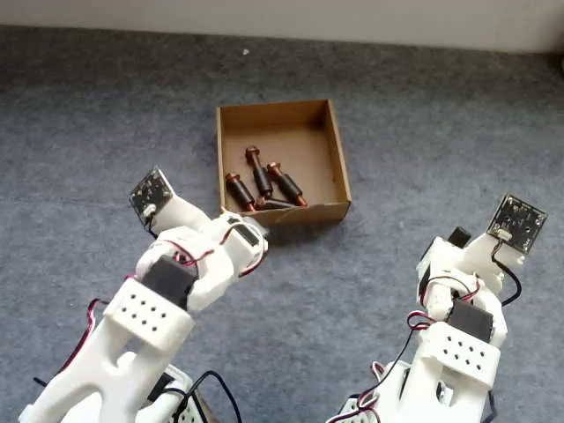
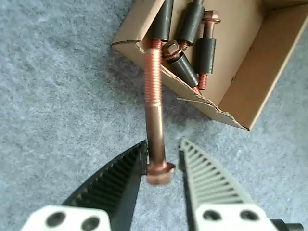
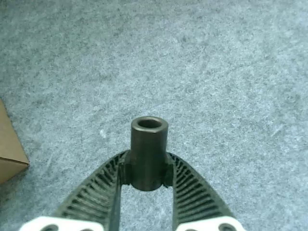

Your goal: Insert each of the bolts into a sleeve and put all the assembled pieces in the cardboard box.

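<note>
The loose bolt [image 2: 154, 110] sits in the left gripper [image 2: 163, 142], the fingers opening near its head. The black finger [image 2: 125, 178] is against the shank and the white finger [image 2: 202, 173] is close on the other side. The threaded end points at the near corner of the box [image 2: 250, 72]. The left arm slants up from the table's near edge, with its wrist just short of that corner.

The sleeve [image 3: 149, 149] is clamped between the fingers of the right gripper [image 3: 147, 155], bore open toward the camera. It hangs over bare carpet [image 3: 216, 57]. The right arm stands folded, well apart from the box, with its gripper aimed at the far side.

Four pieces [image 1: 262, 181] lie in the box, bolts already in their sleeves. One is along the near wall.
</note>
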Robot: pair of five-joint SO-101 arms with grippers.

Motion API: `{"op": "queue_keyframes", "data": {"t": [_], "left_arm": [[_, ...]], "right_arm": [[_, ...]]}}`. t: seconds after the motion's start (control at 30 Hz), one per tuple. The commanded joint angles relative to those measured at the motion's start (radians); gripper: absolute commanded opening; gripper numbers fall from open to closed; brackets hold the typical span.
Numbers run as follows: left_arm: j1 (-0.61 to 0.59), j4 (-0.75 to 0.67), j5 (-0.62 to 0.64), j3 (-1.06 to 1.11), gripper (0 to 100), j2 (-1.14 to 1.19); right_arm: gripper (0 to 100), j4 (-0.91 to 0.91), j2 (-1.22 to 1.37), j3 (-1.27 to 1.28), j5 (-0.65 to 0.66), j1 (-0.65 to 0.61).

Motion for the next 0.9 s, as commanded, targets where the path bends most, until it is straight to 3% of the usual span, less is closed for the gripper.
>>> {"op": "queue_keyframes", "data": {"t": [0.0,0.2,0.37,0.73,0.87], "left_arm": [[-0.002,-0.023,0.009,0.054,30,-0.137],[-0.002,-0.025,0.002,0.113,34,-0.236],[-0.008,-0.025,-0.147,0.114,34,-0.242],[-0.01,-0.017,-0.723,0.116,34,-0.242],[-0.01,0.025,-0.875,0.113,34,-0.242]], "right_arm": [[0.6,-0.024,-0.024,-0.012,-0.003,0.001],[0.6,-0.024,-0.024,-0.012,-0.003,0.001],[0.6,-0.024,-0.024,-0.012,-0.003,0.001],[0.6,-0.024,-0.024,-0.01,-0.003,0.001],[0.6,-0.024,-0.024,-0.01,-0.003,0.001]]}}
